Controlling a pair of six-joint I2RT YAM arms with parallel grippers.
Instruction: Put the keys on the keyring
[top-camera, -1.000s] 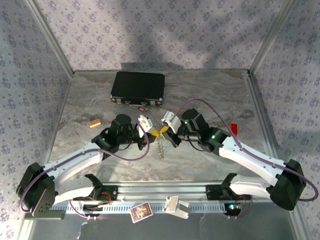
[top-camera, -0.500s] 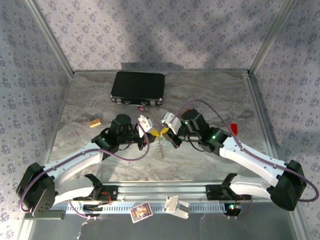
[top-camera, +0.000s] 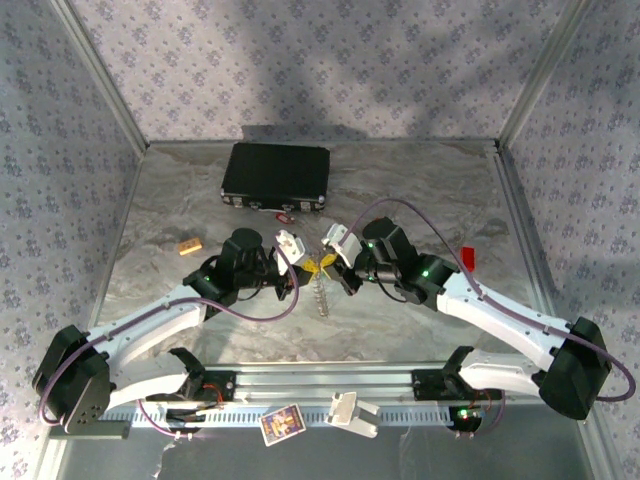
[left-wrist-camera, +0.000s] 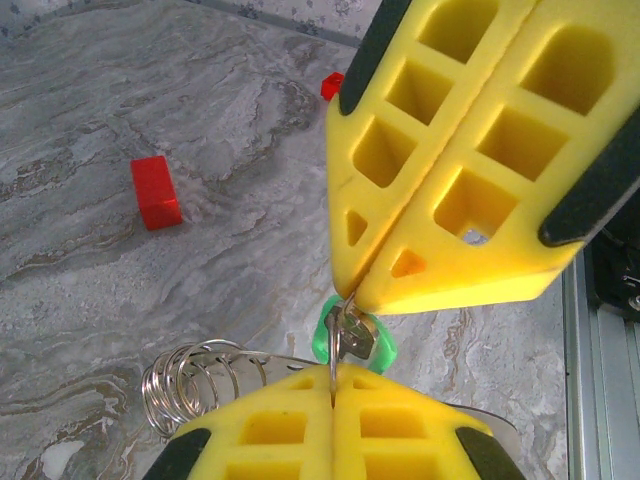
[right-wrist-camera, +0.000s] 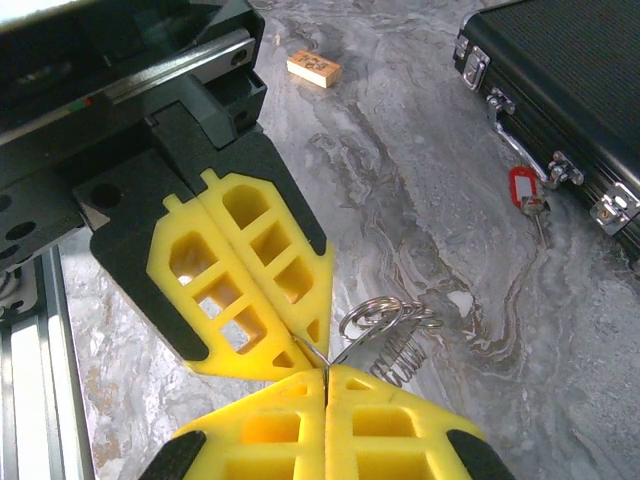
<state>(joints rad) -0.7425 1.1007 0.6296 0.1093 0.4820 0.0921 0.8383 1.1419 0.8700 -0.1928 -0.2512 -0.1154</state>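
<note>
holding steady: nothing has visibly shifted over the last second. left gripper is clamped tight on the keyring wire, and right gripper is pinched on the green key, tip to tip. threading looks stalled or very fine. farther out, the red key lies loose by the black case.

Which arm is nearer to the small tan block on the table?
Left. The left arm lies just right of the tan block, apart from it. The right arm comes in from the table's other side, well beyond the left arm.
</note>
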